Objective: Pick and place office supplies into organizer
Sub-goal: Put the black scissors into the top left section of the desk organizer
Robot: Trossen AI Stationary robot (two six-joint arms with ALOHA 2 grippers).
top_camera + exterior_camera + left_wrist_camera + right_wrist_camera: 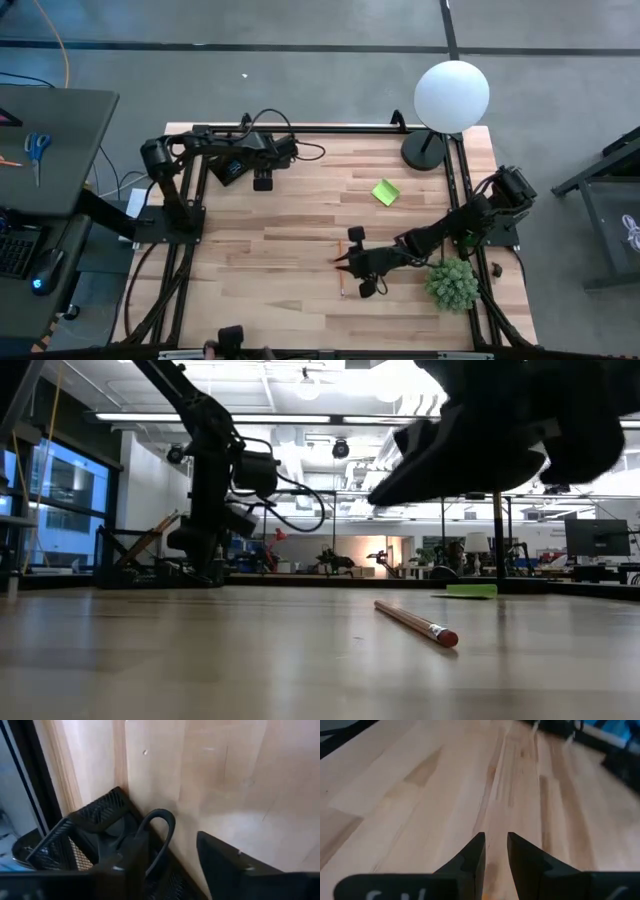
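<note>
Hovering low over the pencil [341, 262] at the table's near middle, the right gripper [352, 263] has its fingers nearly together, holding nothing. Closing off-centre could roll the pencil away. The left gripper [262, 182] is opening far left, by the organizer [85, 837].

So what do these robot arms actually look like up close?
Both arms are dark, nearly black, built from jointed segments. The left arm trails a looping black cable. Each ends in a gripper with two flat, tapered black fingers, seen on the right gripper; the left gripper looks blocky from above.
</note>
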